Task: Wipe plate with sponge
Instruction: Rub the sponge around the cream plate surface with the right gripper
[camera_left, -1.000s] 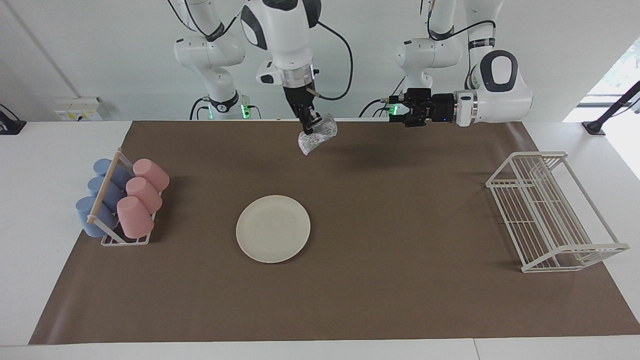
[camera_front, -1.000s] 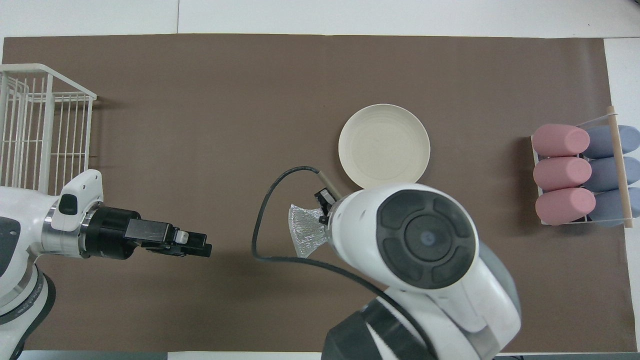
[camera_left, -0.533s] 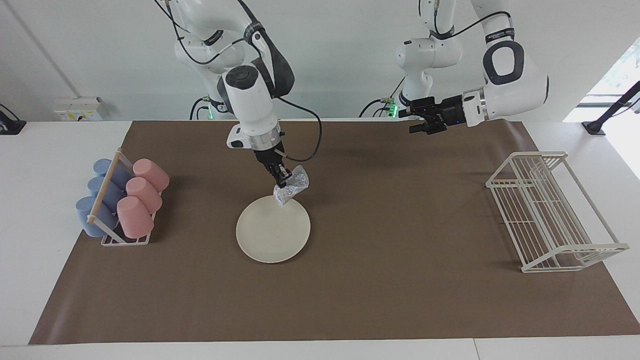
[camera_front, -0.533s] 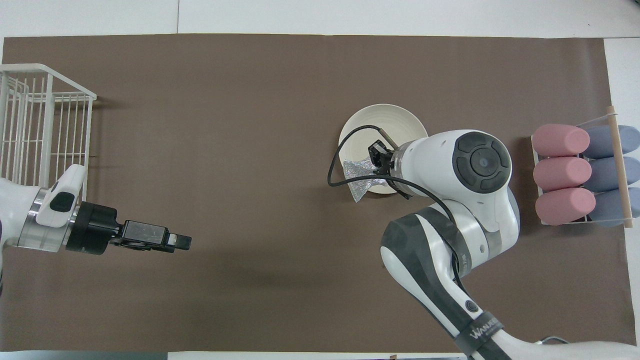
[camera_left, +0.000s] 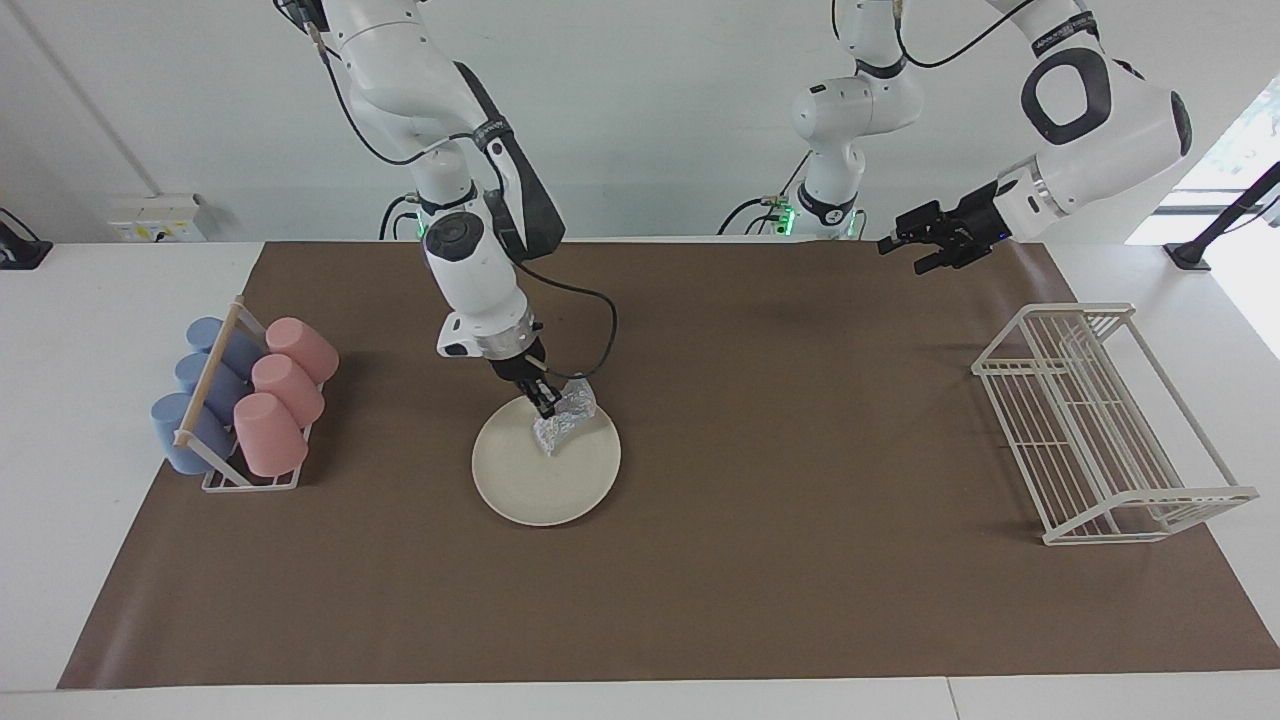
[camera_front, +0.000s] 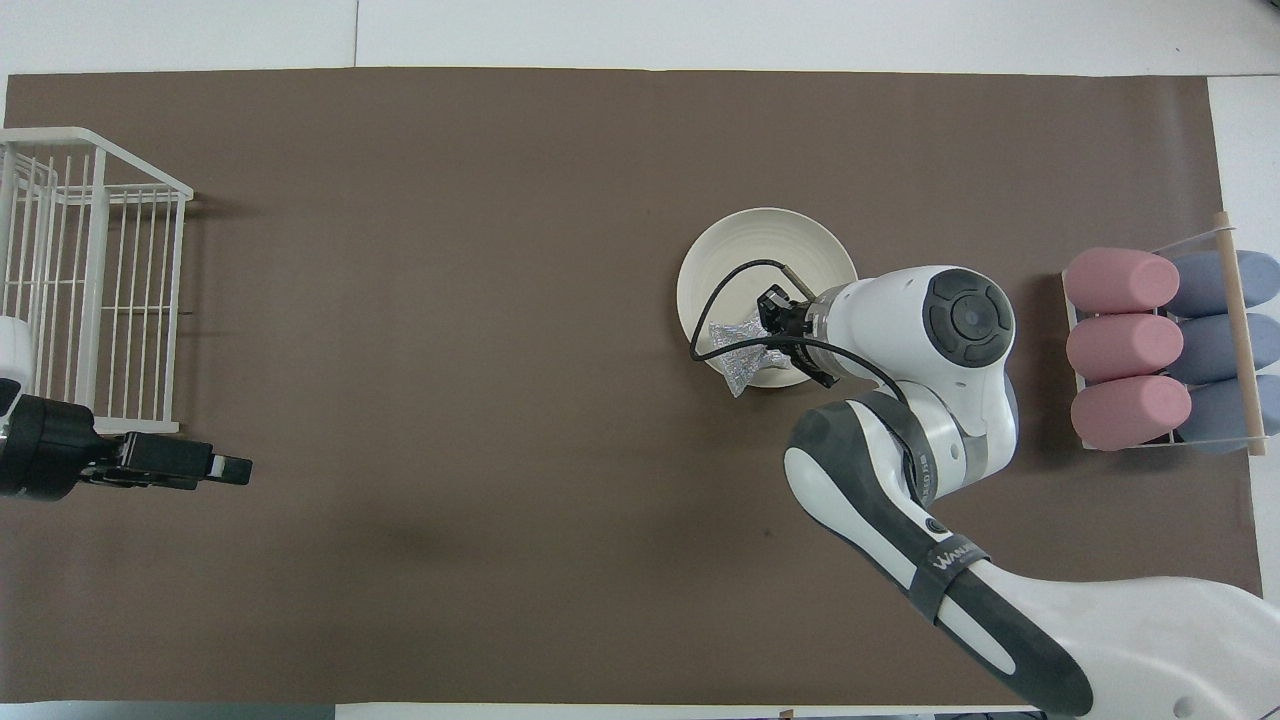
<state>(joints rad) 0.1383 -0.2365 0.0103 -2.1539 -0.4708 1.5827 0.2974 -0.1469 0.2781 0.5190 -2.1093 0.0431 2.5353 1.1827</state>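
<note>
Plate (camera_left: 546, 470) lies flat on the brown mat (camera_left: 700, 600) at the middle of the surface, toward the right arm's end, with the rack of pink and blue cups (camera_left: 245, 405) beside it at that end. Sponge (camera_left: 562, 418) hangs just over the part of the plate nearest the robots, pinched at its waist by the right hand (camera_left: 548, 404), whose fingers are clamped tight on it. Its long axis slants — one lobe points down at the plate and the other sticks up and out over the rim. That lower lobe seems to touch the plate or hover a hair above it; from this angle I cannot settle which. So the coming move, as I judge it, turns on that last bit of drop: straight down, then a sweep away from the robots across the bare plate.

A second ago the right hand held the sponge high over the mat close to the robots, well clear of the plate; it has since swung out and come down onto it. Left hand (camera_left: 935, 240) — fingers spread wide, holding nothing — has drawn back toward the white wire rack (camera_left: 1110, 420), and is still moving.
</note>
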